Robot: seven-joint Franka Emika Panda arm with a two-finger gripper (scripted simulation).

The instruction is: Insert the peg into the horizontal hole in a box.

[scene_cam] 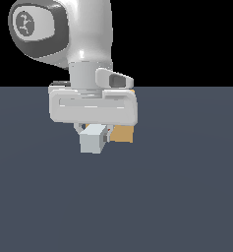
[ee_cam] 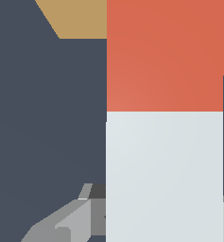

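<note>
**Gripper carrying peg toward box**

Gripper (scene_cam: 93, 132) is clamped on the peg (ee_cam: 164, 175), pale end in the fingers, orange end leading toward the box (scene_cam: 123, 134) just ahead. Hole not visible (peg and hand hide it). Judgement: keep the bar level, square it to the face, advance slowly.

**Peg pointed at the box, hole hidden**

You see the peg (ee_cam: 164, 118) as a square bar, pale grey-white nearest the wrist camera and orange-red at its far end. That orange-red end points at the tan box (ee_cam: 78, 19) and overlaps it in the wrist view. In the exterior view the box (scene_cam: 123, 134) sits behind the peg's pale end (scene_cam: 92, 139). The hole is out of your sight.
</note>
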